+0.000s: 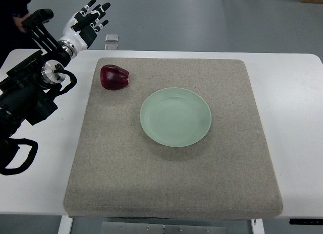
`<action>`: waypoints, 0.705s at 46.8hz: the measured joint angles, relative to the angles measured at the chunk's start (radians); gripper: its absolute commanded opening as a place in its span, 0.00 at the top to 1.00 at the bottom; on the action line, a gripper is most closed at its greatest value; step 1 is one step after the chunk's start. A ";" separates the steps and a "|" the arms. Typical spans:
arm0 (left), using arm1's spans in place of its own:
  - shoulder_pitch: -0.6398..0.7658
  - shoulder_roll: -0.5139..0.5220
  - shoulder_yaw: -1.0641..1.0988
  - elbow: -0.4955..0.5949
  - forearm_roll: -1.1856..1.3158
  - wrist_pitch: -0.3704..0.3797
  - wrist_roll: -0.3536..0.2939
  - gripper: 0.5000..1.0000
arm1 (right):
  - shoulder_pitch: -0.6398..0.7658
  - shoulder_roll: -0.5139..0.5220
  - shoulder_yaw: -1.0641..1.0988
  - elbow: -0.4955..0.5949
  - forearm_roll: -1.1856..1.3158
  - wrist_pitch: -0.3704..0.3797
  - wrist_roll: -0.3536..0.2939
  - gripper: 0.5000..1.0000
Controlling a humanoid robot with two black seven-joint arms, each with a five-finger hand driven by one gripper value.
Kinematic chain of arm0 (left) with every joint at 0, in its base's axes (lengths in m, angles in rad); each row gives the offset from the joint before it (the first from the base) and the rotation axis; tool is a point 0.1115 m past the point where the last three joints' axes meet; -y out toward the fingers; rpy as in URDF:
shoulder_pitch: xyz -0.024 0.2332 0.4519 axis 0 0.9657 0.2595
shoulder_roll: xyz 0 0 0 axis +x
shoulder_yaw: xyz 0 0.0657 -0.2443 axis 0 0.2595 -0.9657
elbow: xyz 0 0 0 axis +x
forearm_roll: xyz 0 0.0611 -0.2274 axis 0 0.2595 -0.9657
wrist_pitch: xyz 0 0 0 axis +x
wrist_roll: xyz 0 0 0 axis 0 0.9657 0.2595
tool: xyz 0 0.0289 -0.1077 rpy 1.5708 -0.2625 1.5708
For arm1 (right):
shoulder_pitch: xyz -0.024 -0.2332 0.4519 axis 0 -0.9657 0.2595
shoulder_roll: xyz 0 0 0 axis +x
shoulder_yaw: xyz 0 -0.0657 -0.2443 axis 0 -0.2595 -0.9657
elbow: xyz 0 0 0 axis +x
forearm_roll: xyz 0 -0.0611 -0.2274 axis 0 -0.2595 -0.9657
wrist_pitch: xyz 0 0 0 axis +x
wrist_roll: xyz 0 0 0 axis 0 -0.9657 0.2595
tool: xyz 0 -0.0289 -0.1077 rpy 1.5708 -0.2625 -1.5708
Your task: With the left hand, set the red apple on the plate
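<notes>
On the white table (pixel 295 133) lies a grey-brown felt mat (pixel 171 168), covering most of the tabletop and reaching almost to its near edge. Near the middle of the mat sits a pale green plate (pixel 151 118), round, shallow and bare.

From the plate, the red apple (pixel 114 77) lies at about ten o'clock, close to the mat's far left corner. It rests on the mat, clear of the plate's rim, dark red with a glossy skin.

At about eleven o'clock from the apple, beyond the table's far left corner, hangs the left hand (pixel 88 23). Its arm (pixel 30 88), black with silver joints and looped cables, comes in from the left edge of the picture and runs up toward the far side. The hand is white with black fingers (pixel 91 4), which are spread and nearly straight, pointing toward one o'clock, away from the robot. It holds nothing and stands well apart from the apple, over the floor rather than over the mat.

Just past the table's far edge, at twelve o'clock from the apple, a small clear square object (pixel 112 38) sits on the grey floor (pixel 212 17); what it is cannot be told. No right arm shows.
</notes>
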 measured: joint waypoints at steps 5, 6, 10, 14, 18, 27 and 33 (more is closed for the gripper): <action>0.000 0.000 -0.003 0.000 0.001 0.000 0.000 0.01 | 0.000 0.000 0.000 0.000 0.000 0.000 0.000 0.08; 0.000 0.000 -0.003 0.000 0.001 0.000 0.000 0.01 | 0.000 0.000 0.000 0.000 0.000 0.000 0.000 0.07; 0.000 0.000 -0.002 0.000 0.001 0.000 0.000 0.00 | 0.000 0.000 0.000 0.000 0.000 0.000 0.000 0.07; 0.000 0.000 -0.006 0.000 0.001 0.000 0.000 0.00 | 0.000 0.000 0.000 0.000 0.000 0.001 0.000 0.07; 0.000 0.002 -0.006 0.000 0.000 0.000 -0.001 0.00 | 0.000 0.000 0.000 0.000 0.000 0.001 0.000 0.07; 0.000 0.002 -0.004 0.000 0.000 0.001 -0.001 0.00 | 0.000 0.000 0.000 0.000 0.000 0.000 0.000 0.07; 0.000 0.002 0.006 0.000 0.009 0.002 -0.001 0.00 | 0.000 0.000 0.000 0.000 0.000 0.000 0.000 0.07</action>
